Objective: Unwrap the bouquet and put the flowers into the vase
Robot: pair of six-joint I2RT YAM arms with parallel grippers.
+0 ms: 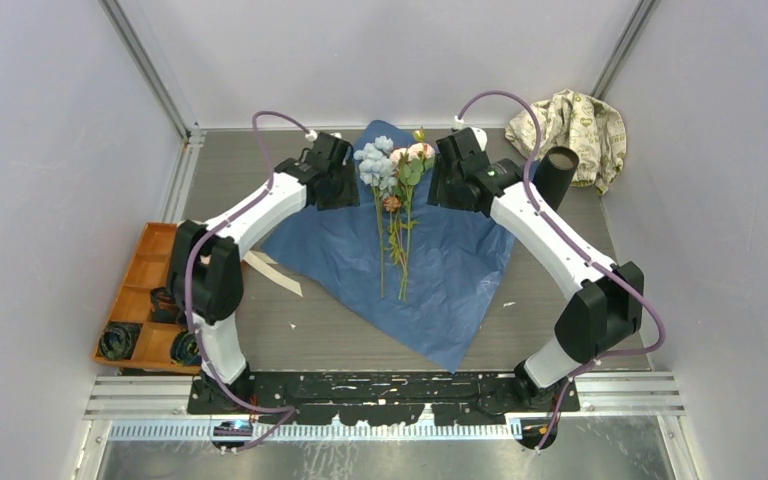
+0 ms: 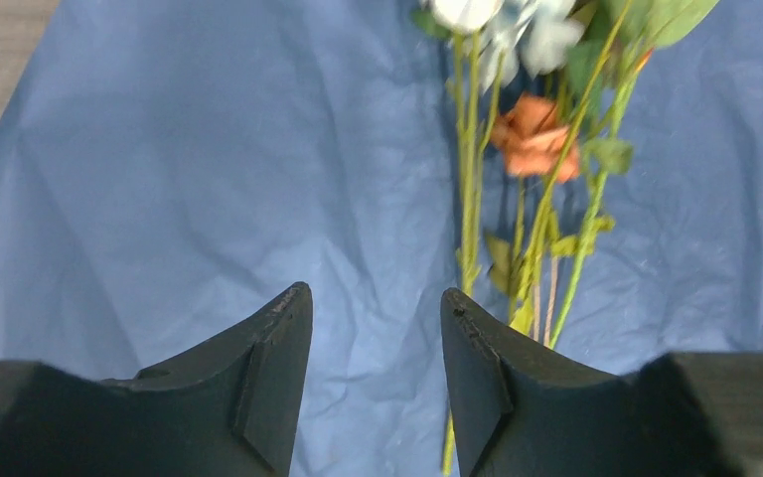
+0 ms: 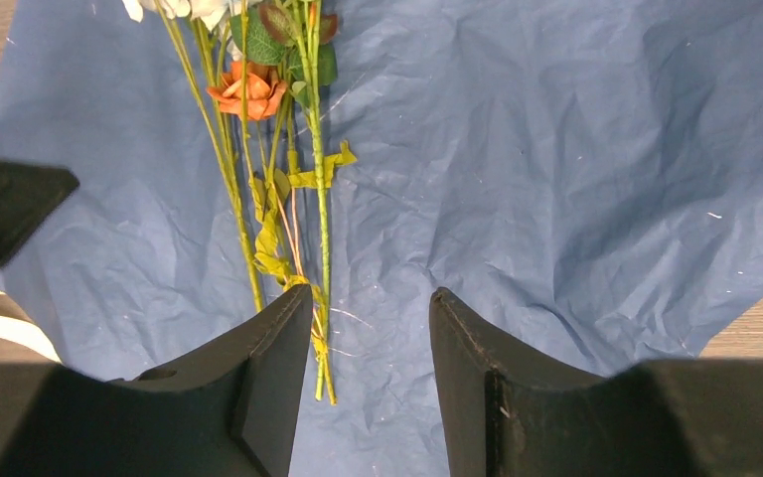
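You are moving from unwrapping into picking, by the look of it. The large blue paper sheet (image 1: 450, 270) is lying opened flat on the grey counter (image 1: 310, 340), and the cream ribbon (image 1: 278, 272) is lying loose just off its left edge.

The artificial long-stemmed flowers (image 1: 392, 215), pale blue, pink and rust-orange, are resting in 1 loose bunch down the middle of the sheet. Their heads are pointing to the far side and their thin green stems are fanning slightly toward the arm bases.

The left claw (image 2: 376, 298) and the right claw (image 3: 373, 298) are hovering on either side of the blooms, both spread and pinching nothing.

Next you are likely needing 1 claw across the stems, closing on all of them without catching the paper. The tall narrow black cylinder vase (image 1: 557, 170) is standing at the far right, beside the beige patterned cloth (image 1: 585, 120) and partly behind the right arm, so that arm is looking better placed.
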